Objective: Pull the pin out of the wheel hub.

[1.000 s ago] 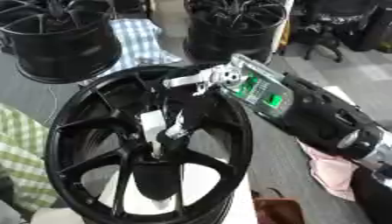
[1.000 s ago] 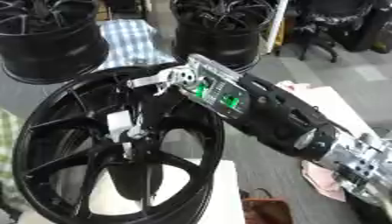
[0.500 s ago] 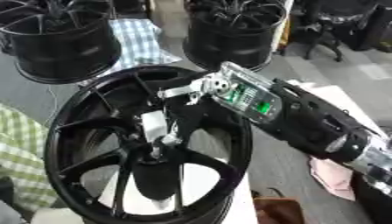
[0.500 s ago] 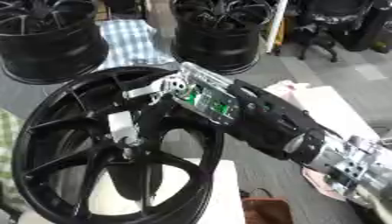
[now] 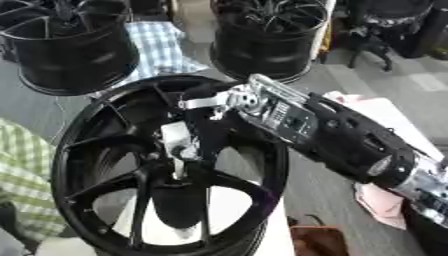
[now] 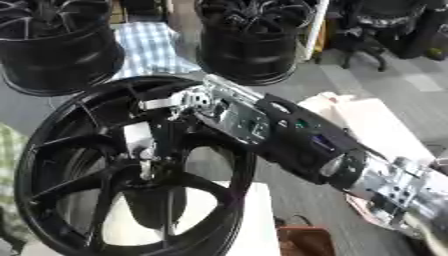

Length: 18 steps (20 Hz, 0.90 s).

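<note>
Left eye view: black wheel hub lies flat on a white surface, spoked face up
Right arm: your arm comes in from the lower right and reaches across the rim to the hub's upper middle
Right hand: right hand sits inside the rim among the spokes; fingers are curled down around the pin, as far as the dark spokes let you see
Pin: silver pin is upright at the hub centre, directly below your fingers, its lower end at the centre bore
Change since 1.0 s ago: your hand has barely moved; the pin still shows in the same place
Left hand: not seen in either view
Surroundings: two more black wheels stand behind, a checked cloth between them, pink cloth at right
</note>
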Available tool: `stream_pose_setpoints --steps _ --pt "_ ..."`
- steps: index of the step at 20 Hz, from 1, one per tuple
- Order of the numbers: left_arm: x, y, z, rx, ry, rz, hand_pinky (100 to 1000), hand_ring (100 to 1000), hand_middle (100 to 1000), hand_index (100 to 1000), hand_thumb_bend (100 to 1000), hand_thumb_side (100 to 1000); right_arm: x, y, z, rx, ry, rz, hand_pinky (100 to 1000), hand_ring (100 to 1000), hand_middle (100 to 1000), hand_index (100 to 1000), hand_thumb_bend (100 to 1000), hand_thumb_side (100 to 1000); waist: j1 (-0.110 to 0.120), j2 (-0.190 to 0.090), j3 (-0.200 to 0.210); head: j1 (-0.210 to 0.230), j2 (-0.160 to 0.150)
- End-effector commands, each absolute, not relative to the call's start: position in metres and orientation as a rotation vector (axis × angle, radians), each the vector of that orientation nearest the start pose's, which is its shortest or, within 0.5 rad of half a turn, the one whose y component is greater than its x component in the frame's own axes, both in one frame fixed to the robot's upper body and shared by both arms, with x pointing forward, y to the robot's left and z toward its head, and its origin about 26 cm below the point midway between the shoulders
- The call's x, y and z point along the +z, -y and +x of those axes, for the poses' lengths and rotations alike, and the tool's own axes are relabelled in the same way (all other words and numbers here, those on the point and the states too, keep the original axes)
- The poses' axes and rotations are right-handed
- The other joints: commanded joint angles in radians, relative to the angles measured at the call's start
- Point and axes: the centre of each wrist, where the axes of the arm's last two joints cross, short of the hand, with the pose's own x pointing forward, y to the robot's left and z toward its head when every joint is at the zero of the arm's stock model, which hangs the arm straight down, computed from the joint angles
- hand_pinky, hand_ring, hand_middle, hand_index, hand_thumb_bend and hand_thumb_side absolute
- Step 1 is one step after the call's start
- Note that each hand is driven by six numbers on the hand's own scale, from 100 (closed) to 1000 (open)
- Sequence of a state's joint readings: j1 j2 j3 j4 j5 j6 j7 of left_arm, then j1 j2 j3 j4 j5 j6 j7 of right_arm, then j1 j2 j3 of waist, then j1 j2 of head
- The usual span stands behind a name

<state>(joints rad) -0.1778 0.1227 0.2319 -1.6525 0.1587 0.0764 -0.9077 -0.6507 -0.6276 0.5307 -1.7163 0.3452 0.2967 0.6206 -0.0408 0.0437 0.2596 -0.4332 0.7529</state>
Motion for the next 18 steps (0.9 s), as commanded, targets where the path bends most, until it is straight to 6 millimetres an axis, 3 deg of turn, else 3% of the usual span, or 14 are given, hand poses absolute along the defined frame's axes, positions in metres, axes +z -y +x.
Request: stream_pose_setpoints --steps 1,2,3,7,10,12,13,14,18 --pt "0.080 -0.313 0.315 -0.654 1.720 -0.569 507 358 660 693 100 888 0.237 0.209 0.341 1.570 1.461 -0.343 761 698 566 666 100 315 0.001 -0.013 -0.006 0.005 -0.004" --pt "0.079 -0.313 0.315 -0.653 1.718 -0.567 507 356 660 693 100 889 0.248 0.215 0.337 1.545 1.489 -0.343 759 696 566 665 100 404 -0.001 -0.014 -0.009 0.008 -0.003" --pt "0.079 -0.315 0.314 -0.652 1.715 -0.563 507 357 660 693 100 888 0.260 0.221 0.331 1.516 1.517 -0.350 759 695 564 665 100 313 -0.003 -0.017 -0.013 0.011 -0.002" --pt "0.079 -0.320 0.312 -0.644 1.707 -0.545 507 369 660 693 100 889 0.298 0.255 0.304 1.390 1.616 -0.414 752 685 563 667 100 301 -0.012 -0.026 -0.036 0.038 0.001" --pt "0.079 -0.327 0.310 -0.632 1.702 -0.525 507 376 660 693 100 889 0.301 0.294 0.293 1.240 1.697 -0.447 739 670 554 659 100 276 -0.019 -0.030 -0.058 0.065 -0.002" --pt "0.079 -0.333 0.307 -0.623 1.701 -0.507 507 372 660 693 100 890 0.285 0.325 0.285 1.098 1.736 -0.482 734 665 552 657 100 255 -0.022 -0.031 -0.080 0.088 -0.004" --pt "0.079 -0.336 0.306 -0.620 1.700 -0.497 507 362 660 693 100 891 0.272 0.339 0.280 1.019 1.745 -0.508 734 665 555 657 100 157 -0.024 -0.030 -0.091 0.096 -0.003" --pt "0.079 -0.339 0.305 -0.617 1.699 -0.485 507 362 660 693 100 891 0.254 0.353 0.274 0.931 1.747 -0.543 734 665 552 657 100 238 -0.027 -0.030 -0.099 0.104 -0.002" --pt "0.076 -0.348 0.300 -0.612 1.692 -0.443 507 343 660 693 100 895 0.148 0.385 0.227 0.486 1.636 -0.662 722 661 567 673 112 225 -0.036 -0.028 -0.124 0.126 -0.001"
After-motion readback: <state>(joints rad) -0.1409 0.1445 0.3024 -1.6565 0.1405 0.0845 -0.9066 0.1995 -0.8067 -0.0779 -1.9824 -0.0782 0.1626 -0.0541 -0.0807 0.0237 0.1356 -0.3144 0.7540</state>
